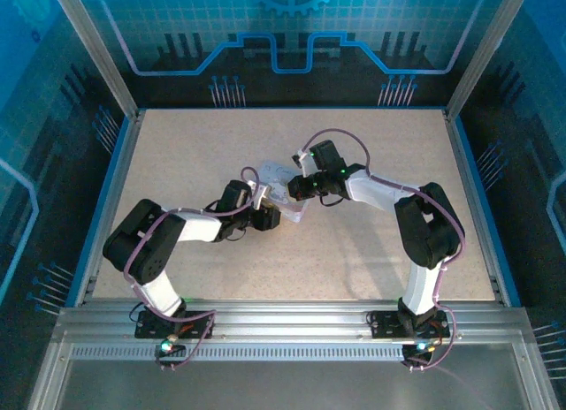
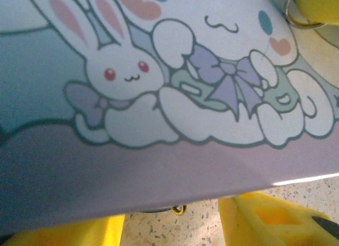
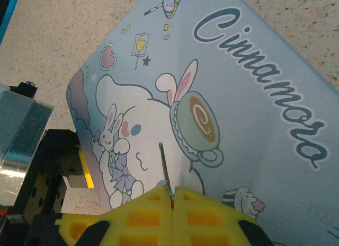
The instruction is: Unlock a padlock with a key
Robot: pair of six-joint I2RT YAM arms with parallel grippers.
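A pale lilac cartoon-printed tin [image 1: 281, 191] lies mid-table between both arms. My right gripper [image 3: 172, 192] is shut on the key [image 3: 165, 166], whose thin dark blade sticks up over the tin's lid [image 3: 238, 113]. In the top view that gripper [image 1: 296, 187] sits over the tin's far side. My left gripper [image 2: 172, 225] is at the tin's near side wall [image 2: 132, 172], its yellow fingers [image 2: 265, 219] apart with bare table between them. A small dark bit with a loop [image 2: 177, 209] peeks from under the tin's edge there; I cannot tell whether it is the padlock.
The speckled table [image 1: 371, 251] is fenced by blue rails and glass walls. The left gripper's black body [image 3: 47, 172] shows beside the tin's corner in the right wrist view. One of the right gripper's yellow pads, with a metal ring [image 2: 296, 15], shows beyond the lid.
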